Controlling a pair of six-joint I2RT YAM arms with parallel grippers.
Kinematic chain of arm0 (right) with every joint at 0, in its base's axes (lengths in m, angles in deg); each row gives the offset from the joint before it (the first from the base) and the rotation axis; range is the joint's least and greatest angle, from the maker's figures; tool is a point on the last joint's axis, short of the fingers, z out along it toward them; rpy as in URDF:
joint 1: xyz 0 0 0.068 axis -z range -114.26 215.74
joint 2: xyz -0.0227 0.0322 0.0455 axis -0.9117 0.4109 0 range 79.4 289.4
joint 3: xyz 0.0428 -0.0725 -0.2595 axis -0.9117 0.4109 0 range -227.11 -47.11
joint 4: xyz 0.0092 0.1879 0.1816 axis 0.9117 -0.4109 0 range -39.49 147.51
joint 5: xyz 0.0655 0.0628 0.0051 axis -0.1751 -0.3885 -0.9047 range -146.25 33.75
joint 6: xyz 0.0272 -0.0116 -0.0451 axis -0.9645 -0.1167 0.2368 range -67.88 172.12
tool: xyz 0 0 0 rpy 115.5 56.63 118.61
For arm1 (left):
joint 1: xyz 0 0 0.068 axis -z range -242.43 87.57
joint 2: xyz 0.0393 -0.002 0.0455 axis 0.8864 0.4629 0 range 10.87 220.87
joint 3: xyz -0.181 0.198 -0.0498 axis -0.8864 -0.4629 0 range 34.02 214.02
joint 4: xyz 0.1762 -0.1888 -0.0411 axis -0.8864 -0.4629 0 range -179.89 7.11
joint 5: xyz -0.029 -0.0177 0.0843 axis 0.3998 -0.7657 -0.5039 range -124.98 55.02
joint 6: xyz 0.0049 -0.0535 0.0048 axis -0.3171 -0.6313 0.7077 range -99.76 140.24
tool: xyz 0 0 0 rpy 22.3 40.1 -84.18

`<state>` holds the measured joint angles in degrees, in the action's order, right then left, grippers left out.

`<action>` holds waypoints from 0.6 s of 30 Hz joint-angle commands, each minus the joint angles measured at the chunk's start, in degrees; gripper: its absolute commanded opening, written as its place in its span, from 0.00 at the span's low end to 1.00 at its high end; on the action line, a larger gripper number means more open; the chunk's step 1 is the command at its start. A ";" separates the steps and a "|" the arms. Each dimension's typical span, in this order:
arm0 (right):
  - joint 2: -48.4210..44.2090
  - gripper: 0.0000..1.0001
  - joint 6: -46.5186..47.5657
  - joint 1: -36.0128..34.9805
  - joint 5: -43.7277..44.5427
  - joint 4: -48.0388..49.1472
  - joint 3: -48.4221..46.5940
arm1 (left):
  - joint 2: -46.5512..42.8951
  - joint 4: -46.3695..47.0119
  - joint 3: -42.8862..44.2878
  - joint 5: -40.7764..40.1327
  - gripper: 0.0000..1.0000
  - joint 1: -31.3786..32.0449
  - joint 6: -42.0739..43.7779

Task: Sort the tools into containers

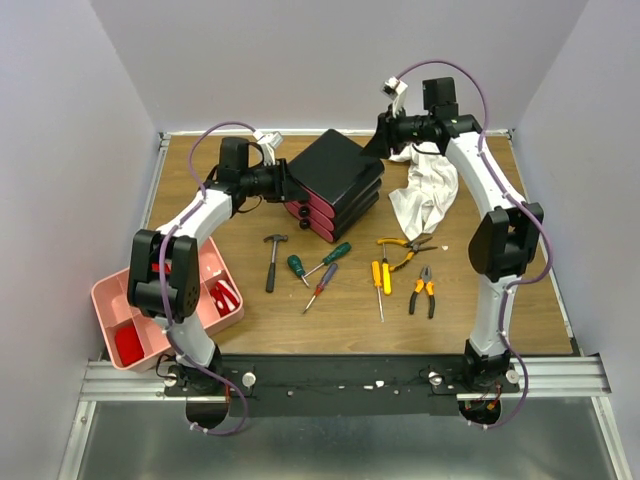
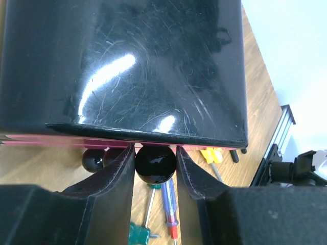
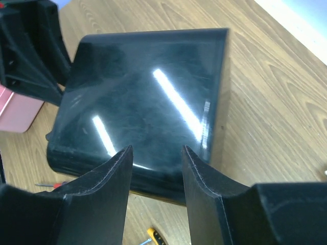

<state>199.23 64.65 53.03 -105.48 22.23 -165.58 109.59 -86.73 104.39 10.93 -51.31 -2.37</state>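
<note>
**Container, black box** (image 1: 335, 180): one. Glossy, scuffed black lid over three magenta-pink drawers (image 1: 345, 205). It stood at the far middle of the desk (image 1: 520, 300).

**Black knob** (image 2: 155, 164): it sat between the fingers of the left gripper (image 2: 155, 152), which pressed against both its sides.

**Right gripper** (image 3: 157, 153): it was at the box's rear edge, jaws partly apart and nothing between them. Whether it touched the box could not be told.

**Container, pale-pink tray** (image 1: 103, 298): one, compartmented, at the near left corner, red items inside.

**Tools**, loose on the desk in front of the box:
- one black-handled hammer (image 1: 272, 262);
- five screwdrivers, namely two green screwdrivers (image 1: 298, 265), the purple screwdriver (image 1: 322, 287) and two yellow screwdrivers (image 1: 377, 275);
- two pairs of pliers, namely the orange-and-black pliers (image 1: 424, 292) and the second pliers (image 1: 405, 248), just beyond them.

**White cloth** (image 1: 425, 195): one, crumpled, right of the box.
</note>
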 commanded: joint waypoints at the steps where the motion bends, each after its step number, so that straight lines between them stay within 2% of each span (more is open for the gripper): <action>1: -1.09 0.51 1.97 -0.74 -1.57 -1.71 -1.84 | 5.16 3.57 6.00 3.22 0.37 1.19 -2.26; 7: -1.09 0.51 3.02 -1.53 -3.07 -2.77 -0.88 | 10.70 3.31 12.59 4.45 0.29 1.28 -1.65; 11: -0.56 0.51 3.37 -1.97 -1.75 -3.03 -0.27 | 12.11 -1.07 15.85 6.12 0.15 1.02 0.63; 18: 1.28 0.50 4.96 -1.97 1.07 -3.91 -0.53 | 6.32 -8.02 12.16 6.65 0.10 -1.18 5.64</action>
<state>199.23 67.71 51.46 -106.44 20.57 -165.76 120.80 -89.26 118.31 14.25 -50.94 -1.28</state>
